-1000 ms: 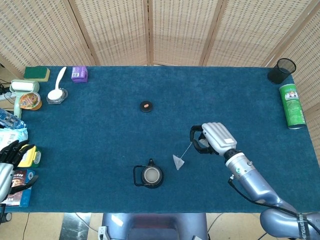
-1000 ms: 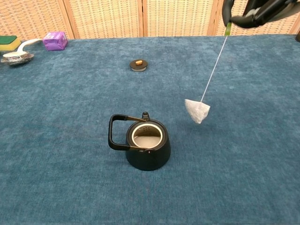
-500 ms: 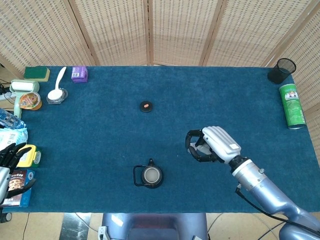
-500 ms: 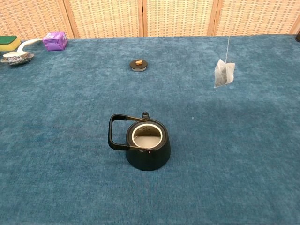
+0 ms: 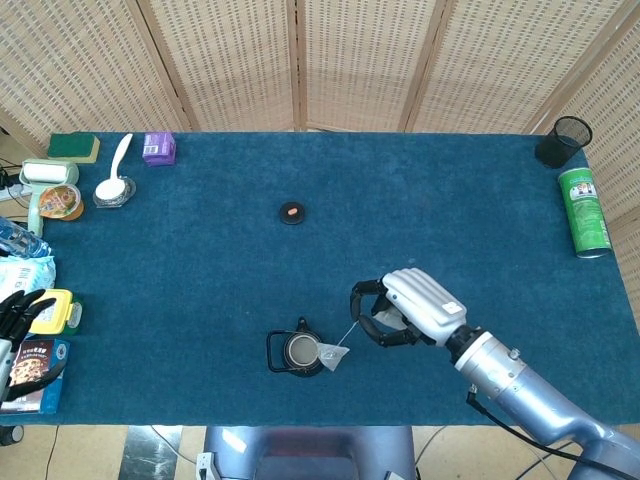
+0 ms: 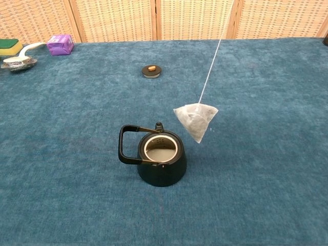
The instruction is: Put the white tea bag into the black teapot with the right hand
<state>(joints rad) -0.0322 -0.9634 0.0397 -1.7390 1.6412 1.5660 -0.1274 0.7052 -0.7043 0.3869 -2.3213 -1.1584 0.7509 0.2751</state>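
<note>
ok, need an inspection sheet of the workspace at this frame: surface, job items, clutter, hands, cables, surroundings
Surface: dark blue felt-covered table.
Job's things: white pyramid tea bag hangs on its string, in the air just right of the black teapot; the pot is open and upright. Small round black lid lies apart, further back.
Clutter: purple box, white spoon on a glass dish, green sponge, green can lying flat, black mesh cup, snack packets at the left edge.
Hands: right hand pinches the string; left hand idle at the left edge, fingers apart.
Cables: one under the right forearm.
Surroundings: woven wicker screens.
</note>
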